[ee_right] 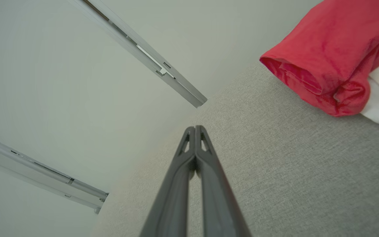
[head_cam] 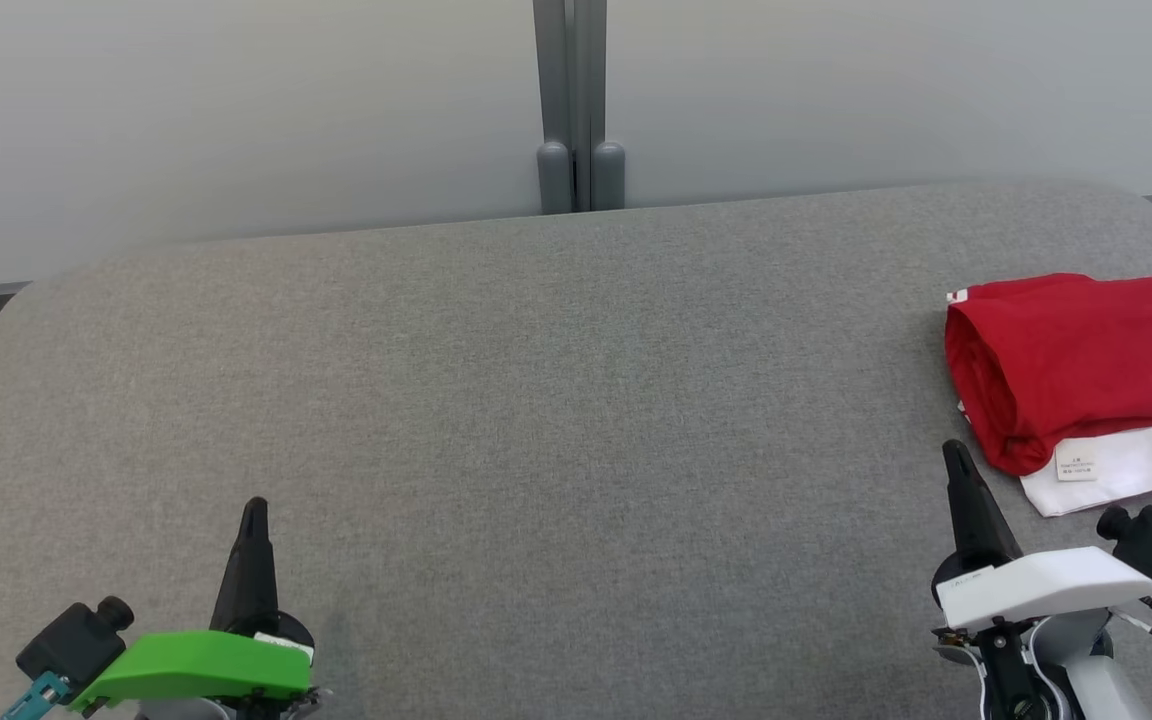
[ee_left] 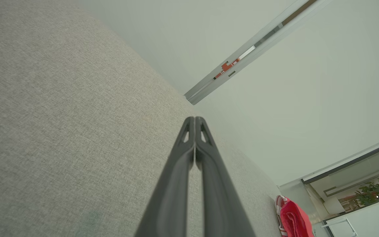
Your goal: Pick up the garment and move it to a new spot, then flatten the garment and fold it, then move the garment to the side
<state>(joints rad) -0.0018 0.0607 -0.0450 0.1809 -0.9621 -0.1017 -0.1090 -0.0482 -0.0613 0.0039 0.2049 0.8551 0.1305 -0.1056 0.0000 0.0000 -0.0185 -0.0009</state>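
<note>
At the right edge of the head view, the garment (head_cam: 1076, 370) sat folded on the grey padded surface (head_cam: 536, 400): a red bundle with a white layer and label (head_cam: 1076, 462) sticking out along its lower side. Right gripper (head_cam: 955, 452) was at lower right, tip just beside the garment's lower-left corner, not touching, fingers pressed together, nothing held. Left gripper (head_cam: 254, 508) was at lower left, well apart from the garment, fingers also closed tight and empty. Wrist views showed the fingertips meeting on both.
</note>
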